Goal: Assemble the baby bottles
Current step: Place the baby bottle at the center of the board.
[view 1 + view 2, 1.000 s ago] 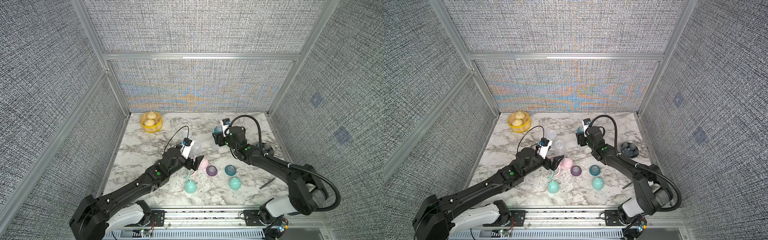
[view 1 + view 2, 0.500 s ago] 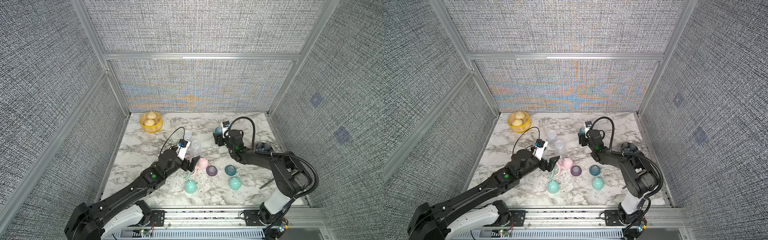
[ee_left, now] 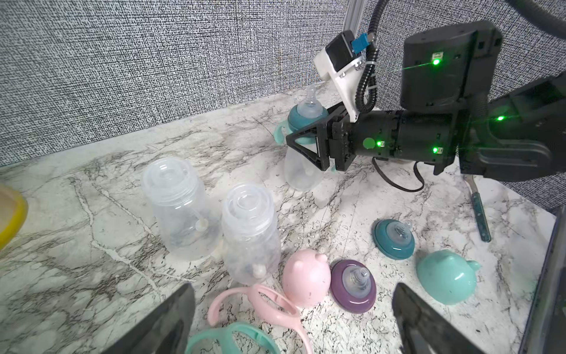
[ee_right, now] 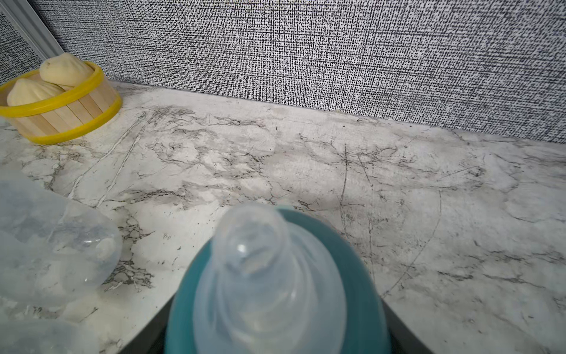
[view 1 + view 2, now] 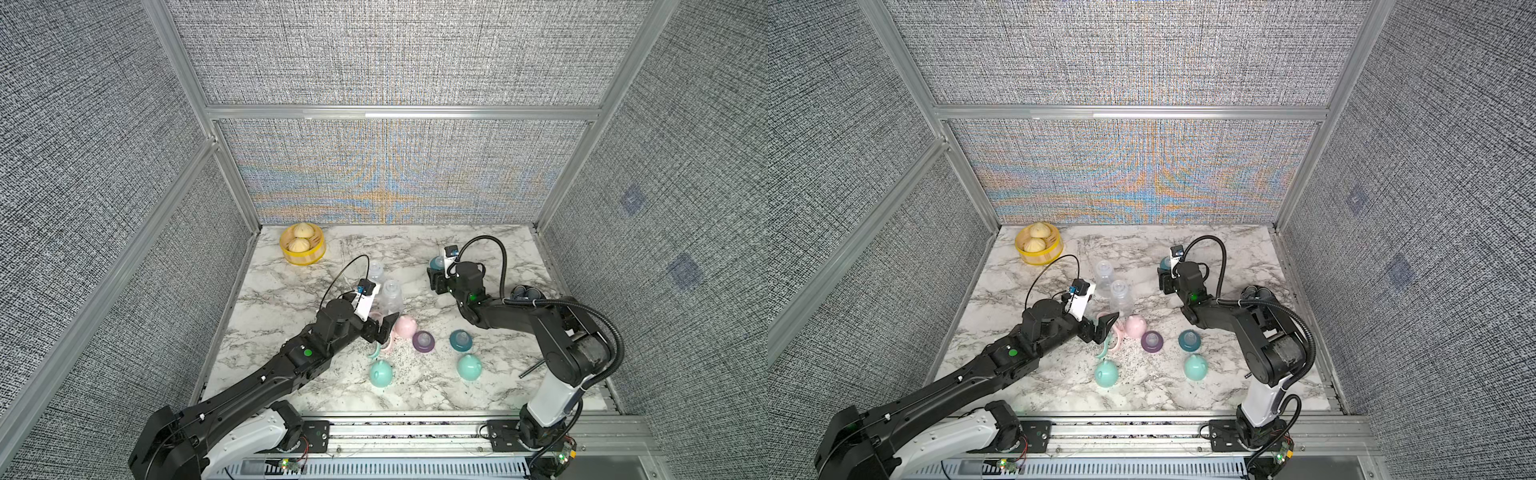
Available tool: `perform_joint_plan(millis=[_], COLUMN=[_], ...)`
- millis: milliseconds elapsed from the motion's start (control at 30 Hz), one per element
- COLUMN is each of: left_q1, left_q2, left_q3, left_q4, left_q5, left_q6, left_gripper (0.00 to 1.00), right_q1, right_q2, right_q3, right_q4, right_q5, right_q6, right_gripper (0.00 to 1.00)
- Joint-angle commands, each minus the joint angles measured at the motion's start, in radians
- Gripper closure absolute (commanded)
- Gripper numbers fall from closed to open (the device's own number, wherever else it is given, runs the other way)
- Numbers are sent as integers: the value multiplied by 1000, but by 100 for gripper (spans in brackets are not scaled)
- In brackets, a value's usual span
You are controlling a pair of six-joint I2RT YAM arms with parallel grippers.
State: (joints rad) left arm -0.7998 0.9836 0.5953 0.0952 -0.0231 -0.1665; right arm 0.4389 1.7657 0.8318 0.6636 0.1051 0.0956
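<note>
A: Top views, status?
B: About a third done, I'd say. Right gripper (image 5: 435, 277) is clenched on third bottle (image 5: 436, 263), far right of centre. Left gripper (image 5: 380, 329) is spread wide and empty over the rings, just left of pink cap (image 5: 405, 326). Left mint cap (image 5: 1105, 372) and right mint cap (image 5: 1196, 367) sit near, unfitted.
A: Left wrist?
B: Third bottle has fitted ring (image 3: 278, 135), fitted collar (image 3: 294, 119), nipple (image 3: 311, 98). No cap. Far bottle (image 3: 176, 214) and near bottle (image 3: 249, 233) are bare. Loose: pink ring (image 3: 269, 302), mint ring (image 3: 229, 330), purple collar (image 3: 352, 286), spare collar (image 3: 395, 234).
A: Right wrist?
B: Nipple and fitted collar fill the near frame. Jaws cut off, bottle body hidden.
A: Unclear?
B: Top views: rings mostly under left gripper, right jaws behind the wrist. Thin dark rod (image 5: 532, 369) near right, can't identify.
</note>
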Motion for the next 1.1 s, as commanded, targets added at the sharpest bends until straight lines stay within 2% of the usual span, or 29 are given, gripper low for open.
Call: perform_joint_plan(millis=[0,100,233,467,567,767,867,1067], left_q1=[2,2,2,2,2,2,2,14], left_q2=[-2,-2,-6,1,3,16,31,91], left_q3=[-1,-4,-9,-11,-13,-6,-9,9], left_q4=[12,14,18,23,29,33,57,83], left_q5=[2,4,0,1,1,7,16,87], left_q6=[5,8,10,7,7,10,6,22], left_gripper=[0,0,0,0,0,0,0,0], right_q1=[-2,-1,-2,-2,-2,0,3,37], right_q2=[5,8,1,-70,-110,-230,-316,-465], right_q3=[-2,-10,-28,-37,-45,-45,-29,99], right_q4=[67,75,86,25,-9,-158,-304,-829], right_q5=[8,7,8,-12,-29,-20,-20,34], right_q6=[-4,-1,0,-14,-22,-4,8,104], right_gripper=[46,40,24,6,1,1,1,1])
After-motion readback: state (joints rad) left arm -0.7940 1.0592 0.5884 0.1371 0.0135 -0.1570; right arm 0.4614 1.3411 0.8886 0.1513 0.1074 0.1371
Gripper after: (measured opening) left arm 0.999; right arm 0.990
